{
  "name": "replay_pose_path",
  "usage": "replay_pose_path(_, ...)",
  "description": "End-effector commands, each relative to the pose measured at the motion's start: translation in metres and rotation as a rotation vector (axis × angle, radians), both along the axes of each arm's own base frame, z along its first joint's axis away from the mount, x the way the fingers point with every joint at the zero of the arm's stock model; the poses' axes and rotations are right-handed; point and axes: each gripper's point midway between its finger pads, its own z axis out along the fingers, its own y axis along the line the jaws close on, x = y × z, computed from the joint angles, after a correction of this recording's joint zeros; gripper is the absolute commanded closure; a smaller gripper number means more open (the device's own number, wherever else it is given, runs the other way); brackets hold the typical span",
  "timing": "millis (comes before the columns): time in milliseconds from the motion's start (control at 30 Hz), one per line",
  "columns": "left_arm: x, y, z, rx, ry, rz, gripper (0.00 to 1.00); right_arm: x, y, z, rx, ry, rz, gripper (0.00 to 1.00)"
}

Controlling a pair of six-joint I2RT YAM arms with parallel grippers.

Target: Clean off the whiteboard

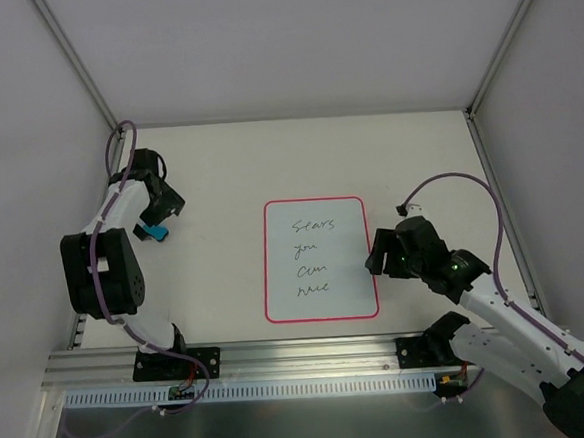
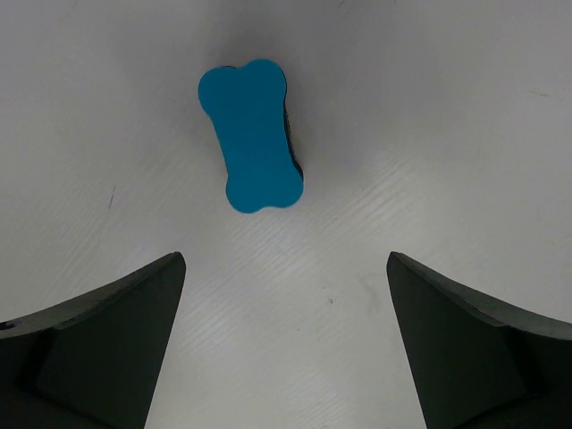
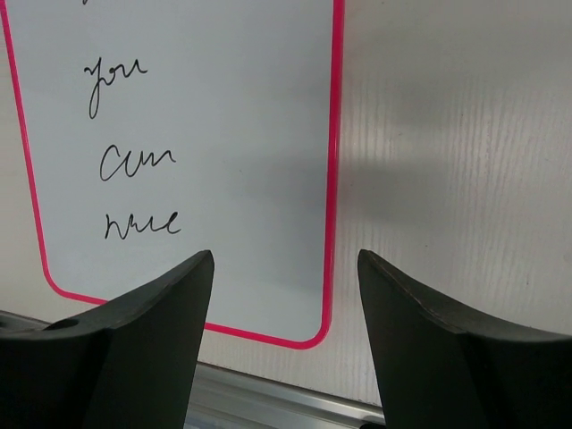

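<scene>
We see the board (image 1: 317, 259) lying flat at the middle of the desk (image 1: 418, 160), its long sides running away from the arm bases. It is white with a pink border and carries four short lines of dark writing (image 1: 313, 256).

Our right claw (image 3: 286, 259) sits just beside the board's right edge, at the nearer half of that edge. It is spread wide and holds nothing. From the right wrist, the board fills the left part of the view. Its pink right edge runs down between the two fingers (image 3: 134, 349), and its rounded near-right corner shows in the gap. The last three lines of writing lie ahead of the left finger. The claw does not touch the board but hangs above it.

Our left claw (image 2: 284, 261) is at the far left of the desk, well apart from the board. It too is spread wide and empty. A blue bone-shaped eraser (image 2: 252, 134) lies on the desk just ahead of it, beyond the fingertips and not between them.
</scene>
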Motion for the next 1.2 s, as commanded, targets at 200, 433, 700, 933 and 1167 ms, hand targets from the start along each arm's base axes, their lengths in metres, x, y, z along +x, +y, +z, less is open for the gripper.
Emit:
replay_pose_path(200,0.024,0.024,-0.022,-0.034,0.011,0.052,0.03,-0.013,0.006,0.009,0.099,-0.050,0.044,0.29)
replay_pose_path(433,0.021,0.035,-0.043,-0.048,0.050,0.090,0.13,-0.016,0.007,0.008,0.112,-0.044,0.049,0.28)
replay_pose_path(700,0.022,0.038,-0.049,-0.037,0.056,0.078,0.37,-0.017,0.008,0.003,0.107,-0.019,0.055,0.28)
replay_pose_path(933,0.026,0.040,-0.051,-0.031,0.059,0.062,0.52,-0.017,0.007,0.002,0.097,-0.023,0.059,0.27)
replay_pose_path(1167,0.030,0.037,-0.043,-0.039,0.039,0.024,0.73,-0.020,0.005,-0.001,0.090,-0.017,0.057,0.27)
